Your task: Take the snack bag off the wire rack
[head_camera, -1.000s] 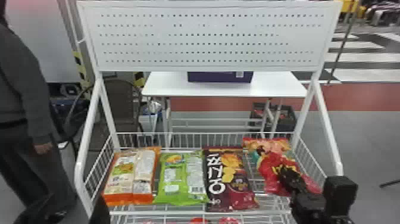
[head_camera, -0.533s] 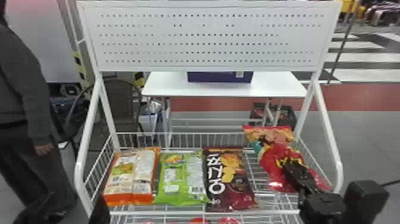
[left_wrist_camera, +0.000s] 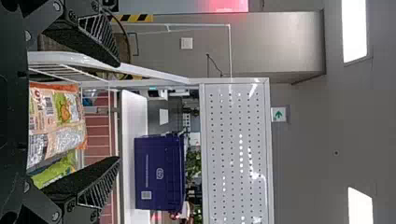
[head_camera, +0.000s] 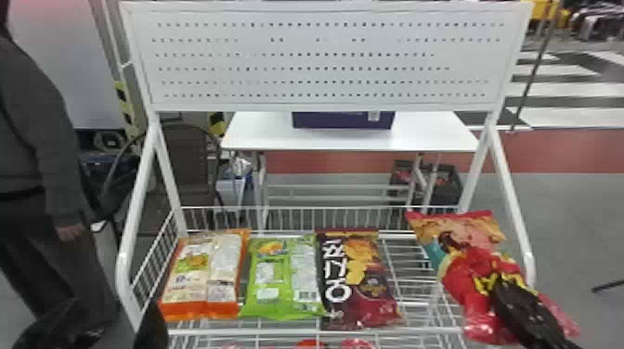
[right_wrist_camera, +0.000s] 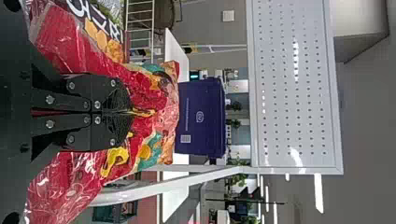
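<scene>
Bag (head_camera: 459,274) pinched, R gripper (head_camera: 500,282) angled fwd-L

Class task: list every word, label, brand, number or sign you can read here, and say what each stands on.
Nothing can be quoted with certainty.
Dark snack bag: large white characters, not surely legible.
Orange bag: print too small.
Green bag: print too small.
Red snack bag, gripped by the right tool: yellow lettering, creased and partly covered.
Purple box: mark and label too small.
Sign: green arrow, no legible word.
</scene>
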Robot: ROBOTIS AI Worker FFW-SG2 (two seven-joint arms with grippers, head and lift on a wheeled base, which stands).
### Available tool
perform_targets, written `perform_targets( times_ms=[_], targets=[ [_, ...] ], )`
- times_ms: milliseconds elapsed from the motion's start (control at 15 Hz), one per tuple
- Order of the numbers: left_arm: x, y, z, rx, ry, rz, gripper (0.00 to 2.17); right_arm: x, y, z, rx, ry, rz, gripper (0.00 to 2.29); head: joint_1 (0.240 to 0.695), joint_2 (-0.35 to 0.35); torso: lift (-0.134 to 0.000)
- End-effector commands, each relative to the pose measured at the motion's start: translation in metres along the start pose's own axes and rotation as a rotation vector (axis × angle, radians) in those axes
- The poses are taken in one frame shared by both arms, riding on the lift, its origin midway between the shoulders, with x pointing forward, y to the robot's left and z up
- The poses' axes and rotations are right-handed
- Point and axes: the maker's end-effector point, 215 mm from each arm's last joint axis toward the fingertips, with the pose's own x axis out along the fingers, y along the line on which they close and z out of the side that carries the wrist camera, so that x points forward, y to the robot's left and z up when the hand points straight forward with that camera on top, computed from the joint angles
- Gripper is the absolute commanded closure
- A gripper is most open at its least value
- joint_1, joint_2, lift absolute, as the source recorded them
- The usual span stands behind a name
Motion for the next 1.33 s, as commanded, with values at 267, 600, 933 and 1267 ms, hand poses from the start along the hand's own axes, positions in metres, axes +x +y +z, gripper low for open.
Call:
perform_targets(
  times_ms=[267, 600, 933, 1267],
  targets=[
    [0.000, -0.002, 0.002, -0.003, -0.001, -0.005, 0.19, -0.034, -0.022, 0.013, -0.011, -0.020, -0.033, 2.07, 0.499, 0.000, 0.000],
    [-0.001, -0.003, 0.003, -0.004, -0.001, -0.007, 0.19, -0.035, -0.019, 0.016, -0.015, -0.026, -0.029, 2.07, 0.499, 0.000, 0.000],
    [-0.001, -0.004, 0.002, -0.005, 0.003, -0.007, 0.19, -0.036, -0.016, 0.019, -0.014, -0.031, -0.024, 2.07, 0.499, 0.000, 0.000],
    [-0.001, -0.003, 0.004, -0.003, -0.002, -0.007, 0.19, -0.036, -0.015, 0.021, -0.019, -0.034, -0.021, 2.07, 0.499, 0.000, 0.000]
  ],
)
